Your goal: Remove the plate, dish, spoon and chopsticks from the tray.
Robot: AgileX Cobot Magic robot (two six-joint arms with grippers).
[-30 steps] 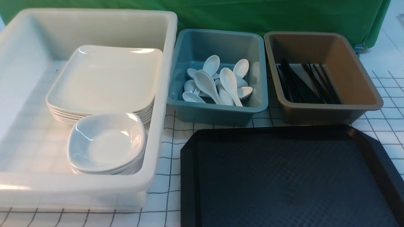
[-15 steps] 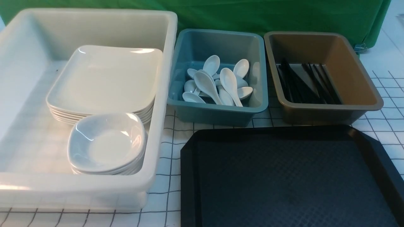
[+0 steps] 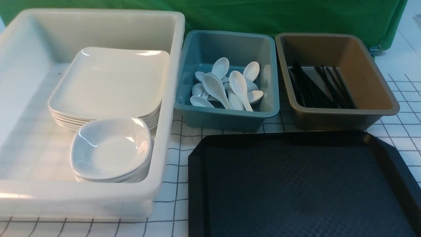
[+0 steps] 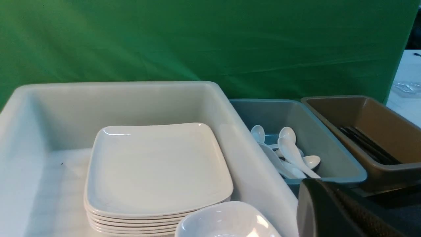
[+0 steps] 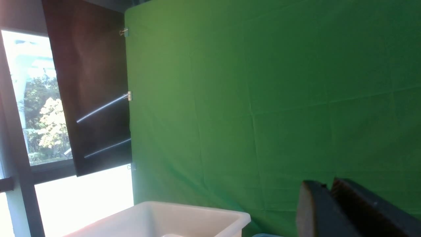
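Note:
The black tray lies at the front right, and nothing rests on the part of it that shows. A stack of white plates and a stack of small dishes sit inside the big white tub. Several white spoons lie in the blue tub. Black chopsticks lie in the brown tub. Neither gripper shows in the front view. My left gripper is shut and empty, hanging near the white tub's corner. My right gripper is raised against the green cloth, its fingers shut with nothing between them.
A green backdrop hangs behind the three tubs. The table wears a white cloth with a black grid, which shows between the white tub and the tray. The blue and brown tubs stand side by side just behind the tray.

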